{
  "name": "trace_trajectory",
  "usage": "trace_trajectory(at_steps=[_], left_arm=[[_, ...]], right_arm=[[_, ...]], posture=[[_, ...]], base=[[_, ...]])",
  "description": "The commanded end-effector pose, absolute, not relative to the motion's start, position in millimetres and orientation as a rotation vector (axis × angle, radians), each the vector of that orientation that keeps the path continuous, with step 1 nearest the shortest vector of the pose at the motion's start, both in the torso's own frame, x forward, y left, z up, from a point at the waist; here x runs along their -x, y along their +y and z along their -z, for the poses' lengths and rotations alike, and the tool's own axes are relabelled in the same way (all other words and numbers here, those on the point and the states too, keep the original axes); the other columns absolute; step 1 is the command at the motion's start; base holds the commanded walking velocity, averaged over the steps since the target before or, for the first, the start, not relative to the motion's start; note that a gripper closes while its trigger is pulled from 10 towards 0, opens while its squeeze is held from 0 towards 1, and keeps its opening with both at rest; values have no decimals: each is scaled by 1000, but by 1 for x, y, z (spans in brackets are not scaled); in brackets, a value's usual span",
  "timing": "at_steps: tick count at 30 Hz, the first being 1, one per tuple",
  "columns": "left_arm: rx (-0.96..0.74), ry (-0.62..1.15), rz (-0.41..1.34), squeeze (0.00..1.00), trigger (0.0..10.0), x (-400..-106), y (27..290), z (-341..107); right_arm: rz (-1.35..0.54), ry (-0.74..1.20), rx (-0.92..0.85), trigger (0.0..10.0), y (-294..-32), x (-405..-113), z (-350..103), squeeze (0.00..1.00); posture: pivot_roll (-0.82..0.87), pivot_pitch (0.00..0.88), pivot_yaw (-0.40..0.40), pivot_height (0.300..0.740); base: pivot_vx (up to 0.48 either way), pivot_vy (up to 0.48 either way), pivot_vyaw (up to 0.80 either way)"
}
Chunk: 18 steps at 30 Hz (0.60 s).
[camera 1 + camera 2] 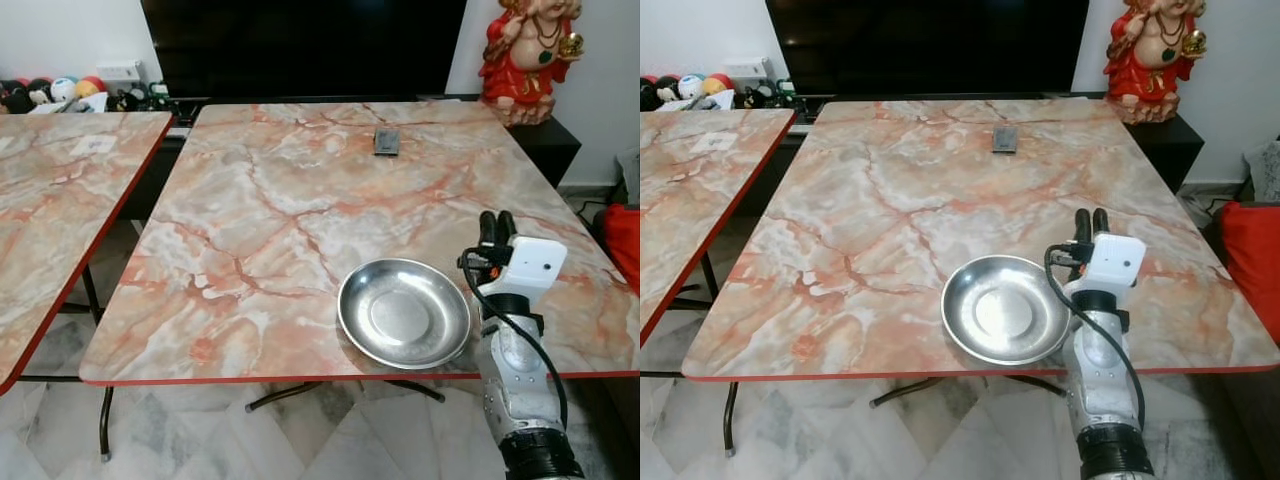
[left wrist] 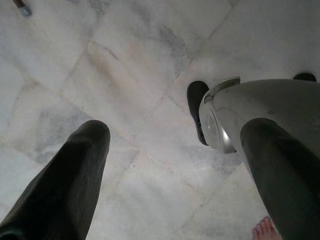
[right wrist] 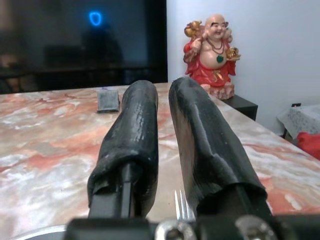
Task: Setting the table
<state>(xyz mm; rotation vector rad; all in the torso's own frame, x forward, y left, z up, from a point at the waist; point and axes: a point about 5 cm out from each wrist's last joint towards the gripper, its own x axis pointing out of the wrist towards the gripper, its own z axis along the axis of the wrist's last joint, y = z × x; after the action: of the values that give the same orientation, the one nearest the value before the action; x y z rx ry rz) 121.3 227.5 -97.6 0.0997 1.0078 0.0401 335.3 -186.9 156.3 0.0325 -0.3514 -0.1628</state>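
2 marble-pattern tables [image 1: 300,200], tiled floor [image 1: 200,430]

A shiny round steel plate [image 1: 404,313] sits face up and empty at the lower right of the frame, near the marble table's [image 1: 260,210] front edge. Fork tines [image 3: 183,205] peek out at the bottom centre.

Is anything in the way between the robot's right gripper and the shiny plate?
Nothing that I can see. The right gripper is just beside the plate, on its right, with a fork on the table nearby.
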Motion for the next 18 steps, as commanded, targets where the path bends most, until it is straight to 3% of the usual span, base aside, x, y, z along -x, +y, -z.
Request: trace_trajectory(at_steps=[1,18], left_arm=[[-101,1038,-46,0,10000,-115,227,100],[-88,1040,-54,0,10000,-117,225,100]], right_arm=[[161,-334,-29,10000,-185,-332,-153,0],[184,-302,-31,10000,-186,-324,-149,0]], posture=[[-29,0,8,740],[-31,0,5,740]], base=[[0,0,0],[0,0,0]])
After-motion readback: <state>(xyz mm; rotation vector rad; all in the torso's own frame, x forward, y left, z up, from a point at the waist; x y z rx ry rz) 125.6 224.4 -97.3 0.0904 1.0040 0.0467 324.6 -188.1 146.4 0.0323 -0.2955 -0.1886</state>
